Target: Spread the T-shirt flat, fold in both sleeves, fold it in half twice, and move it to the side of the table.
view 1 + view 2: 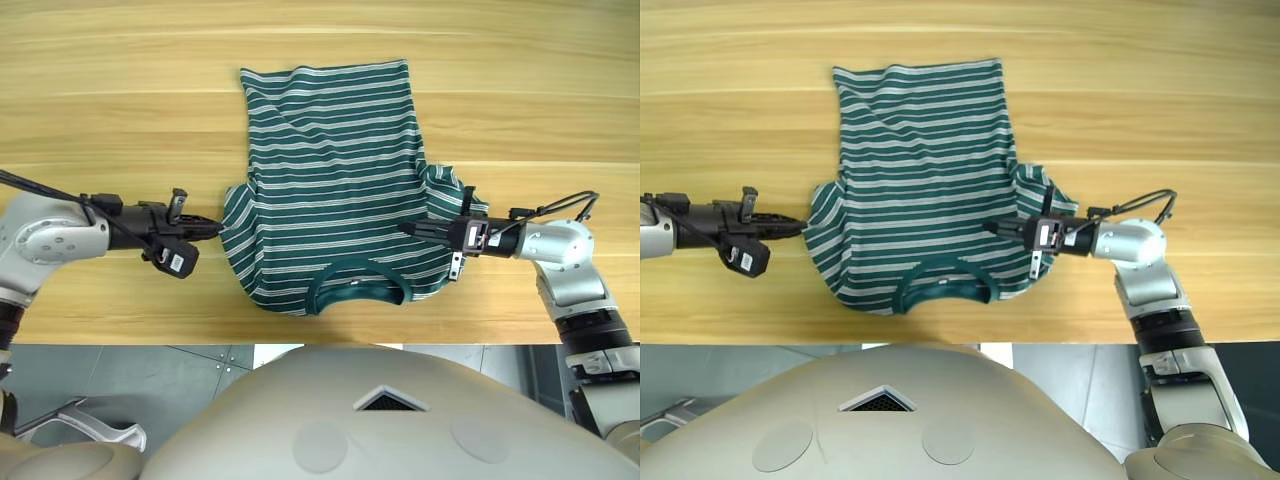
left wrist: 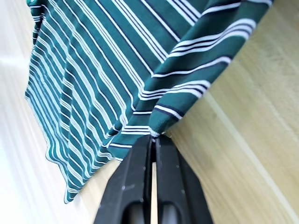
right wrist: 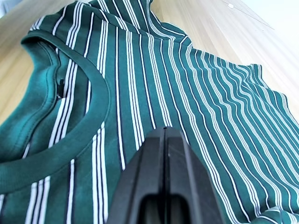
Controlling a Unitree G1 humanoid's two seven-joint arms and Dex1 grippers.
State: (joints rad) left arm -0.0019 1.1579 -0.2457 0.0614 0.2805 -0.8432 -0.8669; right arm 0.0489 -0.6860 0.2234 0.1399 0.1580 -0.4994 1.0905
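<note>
A green T-shirt (image 1: 330,170) with white stripes lies on the wooden table (image 1: 110,100), its collar (image 1: 358,290) nearest me and its hem at the far side. The left sleeve area sticks out at the shirt's left edge. My left gripper (image 1: 218,228) is at that edge, shut on a corner of the fabric (image 2: 161,116). The right sleeve (image 1: 447,188) lies bunched at the right edge. Low over the shirt's right shoulder, beside the collar, my right gripper (image 1: 405,228) is shut with no cloth between its fingers (image 3: 154,154).
Bare wood surrounds the shirt on the left, right and far sides. The table's near edge (image 1: 150,343) runs just below the collar.
</note>
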